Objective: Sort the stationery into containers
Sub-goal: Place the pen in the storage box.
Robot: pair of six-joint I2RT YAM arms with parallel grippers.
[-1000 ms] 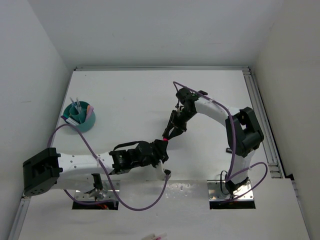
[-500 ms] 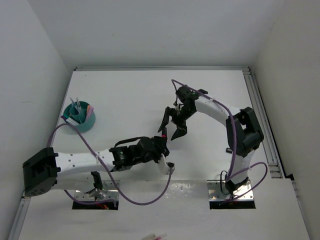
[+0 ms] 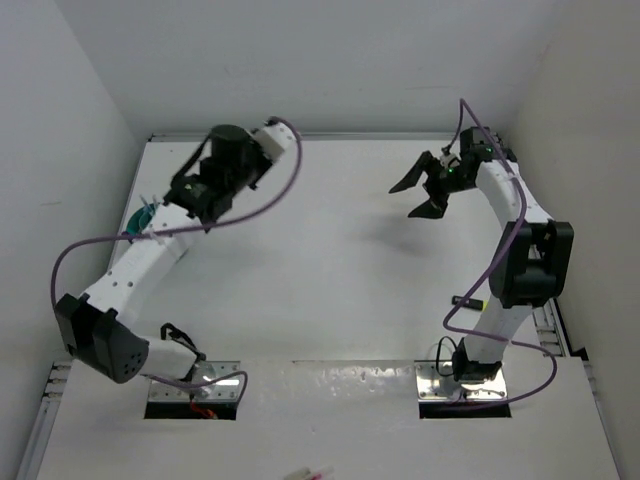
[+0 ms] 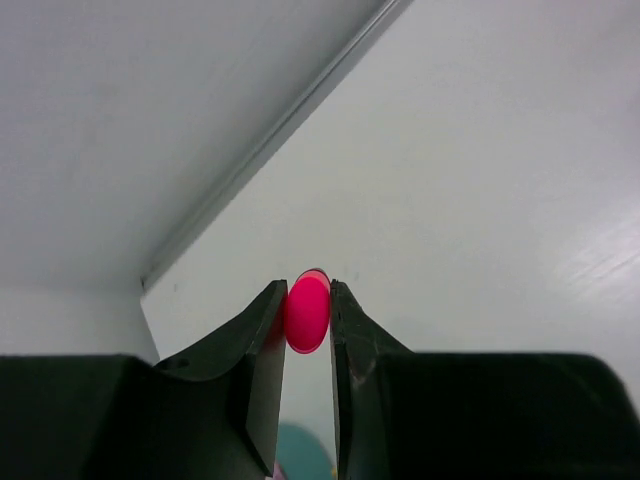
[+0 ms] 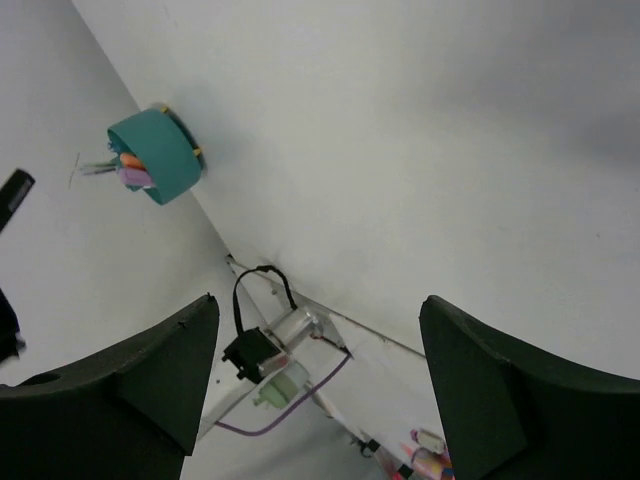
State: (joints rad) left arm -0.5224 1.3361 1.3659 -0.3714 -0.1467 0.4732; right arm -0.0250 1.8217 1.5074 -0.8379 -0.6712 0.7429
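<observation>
My left gripper (image 4: 307,287) is shut on a marker with a round pink end (image 4: 307,314), seen end-on between the black fingers. Below the jaws shows a blurred patch of the teal cup (image 4: 303,456). From above, the left gripper (image 3: 186,204) is up behind and to the right of the cup (image 3: 143,216) at the table's far left, the arm hiding most of it and the marker. In the right wrist view the cup (image 5: 157,157) holds several pens and highlighters. My right gripper (image 3: 413,197) hovers open and empty at the back right, jaws (image 5: 320,300) wide apart.
Purple cables loop from both arms (image 3: 85,250). The left arm's base motor (image 5: 262,352) sits at the near edge. A few pinkish markers (image 3: 310,472) lie off the table in front. A metal rail (image 3: 540,320) runs along the right side, and white walls close in on three sides.
The right gripper opened, let go of the pink-ended marker and drew back to the far right. The left arm, gripping the marker, swung from mid-table up toward the back left.
</observation>
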